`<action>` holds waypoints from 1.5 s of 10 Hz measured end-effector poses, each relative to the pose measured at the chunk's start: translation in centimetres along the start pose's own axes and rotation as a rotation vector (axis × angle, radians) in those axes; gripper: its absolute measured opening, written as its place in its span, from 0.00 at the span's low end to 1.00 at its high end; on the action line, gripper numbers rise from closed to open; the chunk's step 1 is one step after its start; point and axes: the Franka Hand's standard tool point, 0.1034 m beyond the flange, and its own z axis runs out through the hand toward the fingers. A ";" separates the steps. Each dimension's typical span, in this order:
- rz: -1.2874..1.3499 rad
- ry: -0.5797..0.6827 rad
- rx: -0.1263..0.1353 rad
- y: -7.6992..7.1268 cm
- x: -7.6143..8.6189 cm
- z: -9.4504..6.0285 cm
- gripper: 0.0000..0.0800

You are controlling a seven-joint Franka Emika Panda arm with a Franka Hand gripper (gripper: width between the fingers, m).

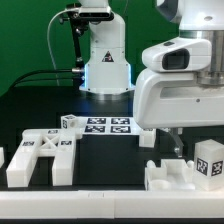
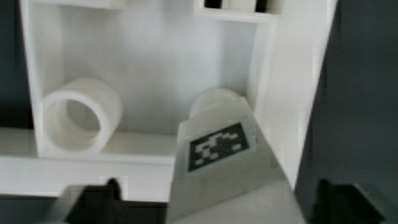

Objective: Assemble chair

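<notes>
In the wrist view a white chair piece (image 2: 217, 150) with a rounded top and a square tag stands between the fingers of my gripper (image 2: 217, 206). The dark fingertips (image 2: 100, 200) straddle it with a gap on each side, so the gripper is open around it. Behind it lie a white panel (image 2: 178, 60) and a round white peg-like part (image 2: 79, 115). In the exterior view the gripper (image 1: 176, 148) hangs low over white chair parts (image 1: 178, 176) at that view's right, next to a tagged block (image 1: 208, 158).
The marker board (image 1: 106, 125) lies in the middle of the black table. A large white slotted chair part (image 1: 40, 158) and a small tagged block (image 1: 70, 122) lie at the exterior view's left. The arm's base (image 1: 105, 60) stands behind.
</notes>
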 end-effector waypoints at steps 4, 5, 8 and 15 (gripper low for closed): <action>0.288 -0.001 0.002 -0.1 0.0 0.0 0.36; 0.386 -0.002 0.002 -0.2 0.0 0.1 0.36; 1.005 -0.008 0.007 -1.0 -0.1 0.2 0.36; 1.208 -0.011 0.035 -1.5 -0.1 0.2 0.74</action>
